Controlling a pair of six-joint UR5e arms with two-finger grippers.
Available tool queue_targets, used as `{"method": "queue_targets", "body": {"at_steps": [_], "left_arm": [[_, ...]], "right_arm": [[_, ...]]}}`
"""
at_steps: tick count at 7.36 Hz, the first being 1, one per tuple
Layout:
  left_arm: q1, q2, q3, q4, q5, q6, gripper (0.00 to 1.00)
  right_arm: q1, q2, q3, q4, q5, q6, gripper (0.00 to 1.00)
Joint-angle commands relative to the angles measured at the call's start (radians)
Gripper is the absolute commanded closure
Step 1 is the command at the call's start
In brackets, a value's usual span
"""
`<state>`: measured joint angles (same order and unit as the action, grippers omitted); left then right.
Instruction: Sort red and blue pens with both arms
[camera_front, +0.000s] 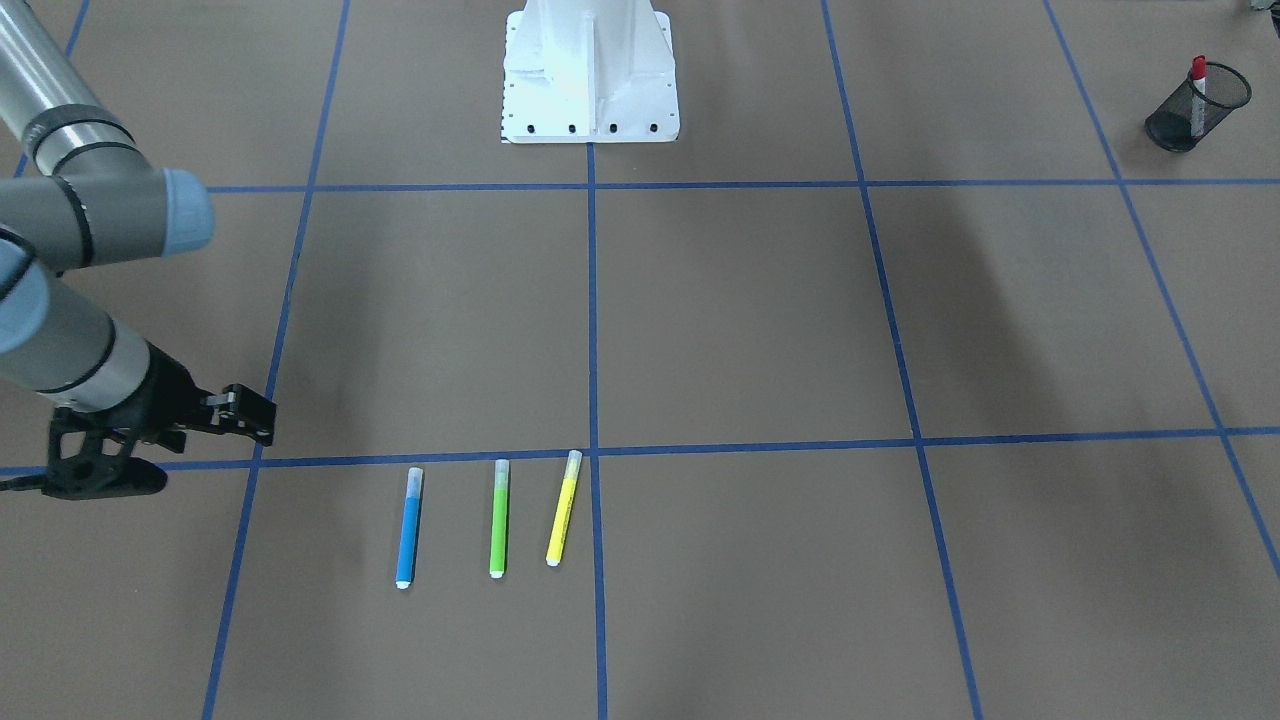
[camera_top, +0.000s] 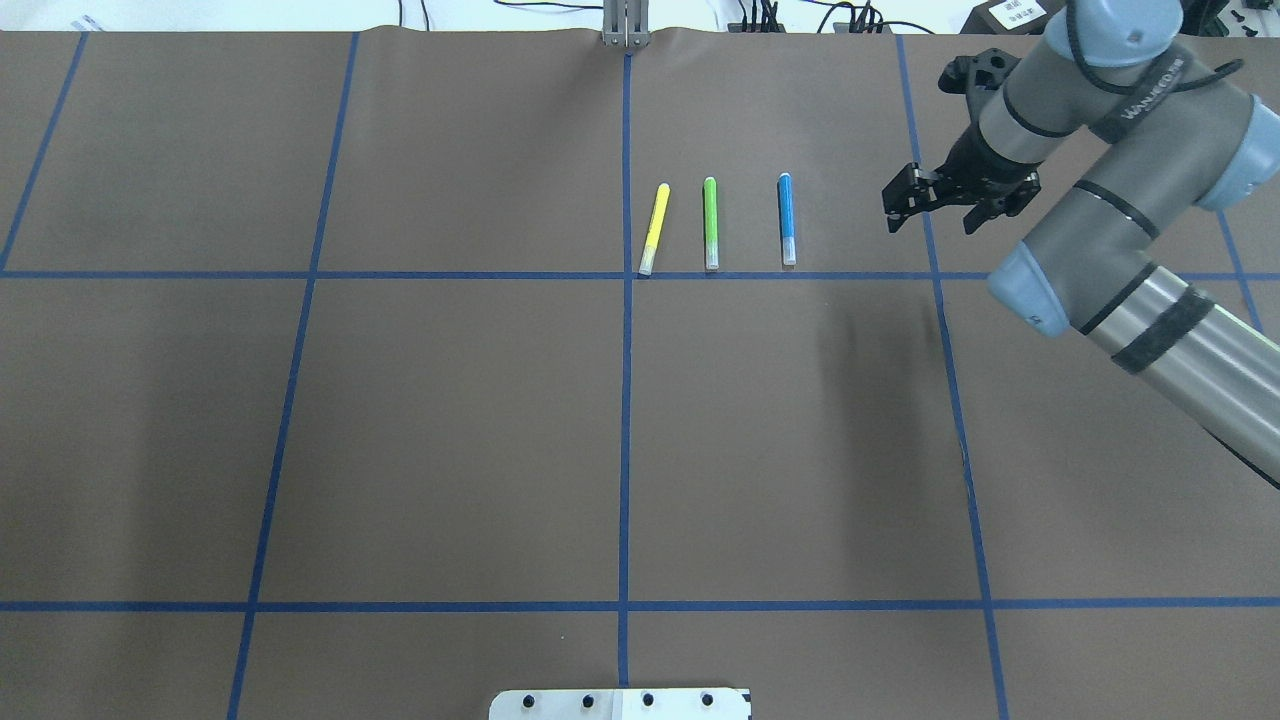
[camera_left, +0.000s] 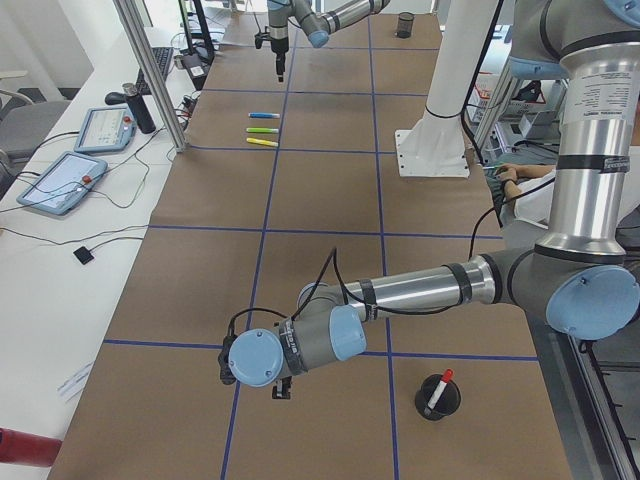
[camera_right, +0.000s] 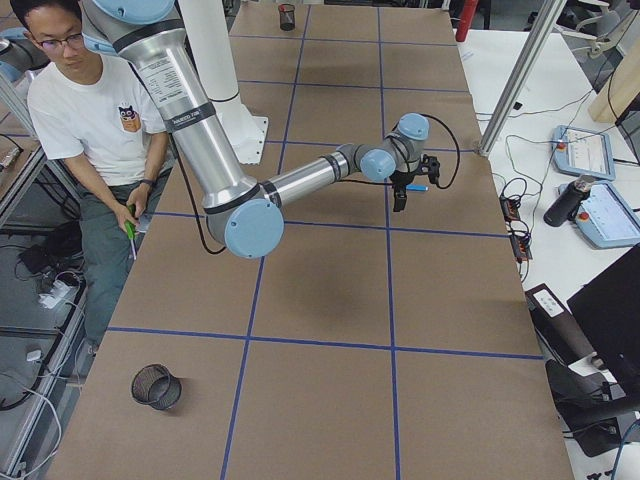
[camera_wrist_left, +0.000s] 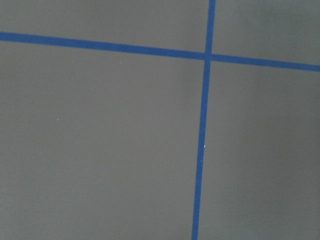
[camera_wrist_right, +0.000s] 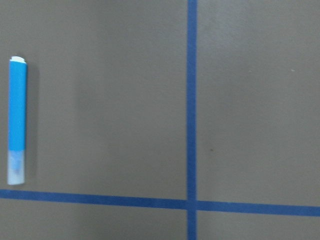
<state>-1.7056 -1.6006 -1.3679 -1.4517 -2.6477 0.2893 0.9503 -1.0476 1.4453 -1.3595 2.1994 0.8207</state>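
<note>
Blue-barrelled marker pen (camera_top: 786, 218) lies on the brown table (camera_top: 450, 430), upper centre overhead; right arm's black gripper (camera_top: 930, 222) is near its right, fingers spread wide. Red-capped white pen (camera_front: 1197, 88) stands in black mesh cup (camera_front: 1178, 128), front view's upper right. Left gripper (camera_left: 283, 392): cannot tell how its fingers stand.

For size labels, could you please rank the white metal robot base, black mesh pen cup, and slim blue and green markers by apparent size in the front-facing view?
1. White metal robot base.
2. Black mesh pen cup.
3. Slim blue marker and slim green marker: alike, unranked.
</note>
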Motion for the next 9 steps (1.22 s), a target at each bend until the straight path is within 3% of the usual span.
{"method": "queue_targets", "body": {"at_steps": [1,3,9], "left_arm": [[0.001,0.001,-0.002,-0.01,-0.017,-0.006,0.0],[0.004,0.002,0.0,-0.01,-0.027,-0.006,0.0],[0.023,0.002,0.003,-0.009,-0.031,-0.007,0.0]], "right_arm": [[-0.071,0.122,-0.107,0.0,-0.056,0.049,0.01],[-0.114,0.17,-0.205,0.1,-0.073,0.156,0.02],[-0.145,0.236,-0.296,0.117,-0.107,0.186,0.45]]}}
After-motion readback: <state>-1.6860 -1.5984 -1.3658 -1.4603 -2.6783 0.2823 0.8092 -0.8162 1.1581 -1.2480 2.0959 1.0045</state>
